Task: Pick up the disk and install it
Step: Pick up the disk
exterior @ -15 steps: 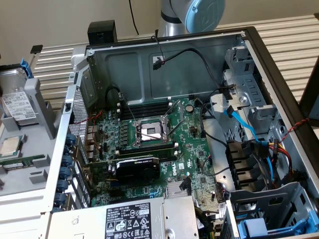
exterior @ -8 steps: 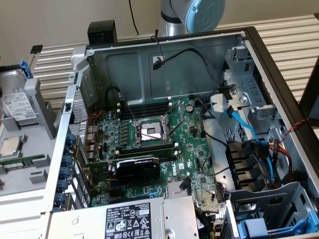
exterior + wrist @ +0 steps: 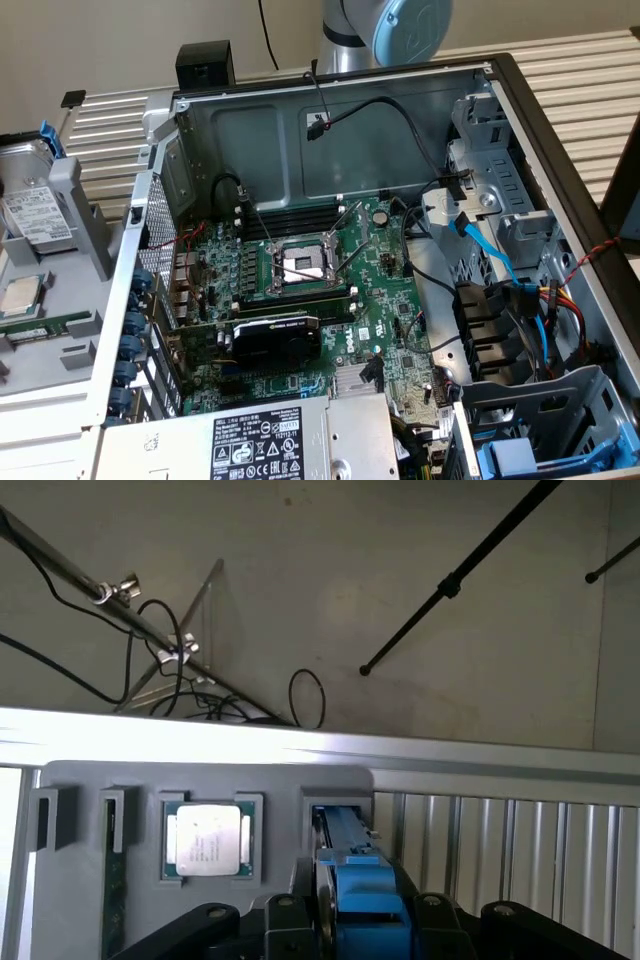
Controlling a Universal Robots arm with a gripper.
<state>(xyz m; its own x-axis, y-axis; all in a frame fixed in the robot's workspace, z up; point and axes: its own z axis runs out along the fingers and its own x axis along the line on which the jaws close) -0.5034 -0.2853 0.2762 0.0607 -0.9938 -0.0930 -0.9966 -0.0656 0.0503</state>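
Evidently the job is sitting near its very start. The disk is resting in a slot of the grey holder tray. In the exterior view the tray is lying outside the computer case, at about nine o'clock from the motherboard. The processor chip is lying at six o'clock from the disk.

Seen from the wrist, the gripper is hovering right by the disk's blue carrier frame, with its black links flanking the frame (whether the jaws are spread or pinching it, I cannot tell). Nothing is showing the disk lifted out of its slot. So, by my reading, the picking up is not yet finished and the whole installing is remaining. The drive cage is waiting at about four o'clock from the motherboard.
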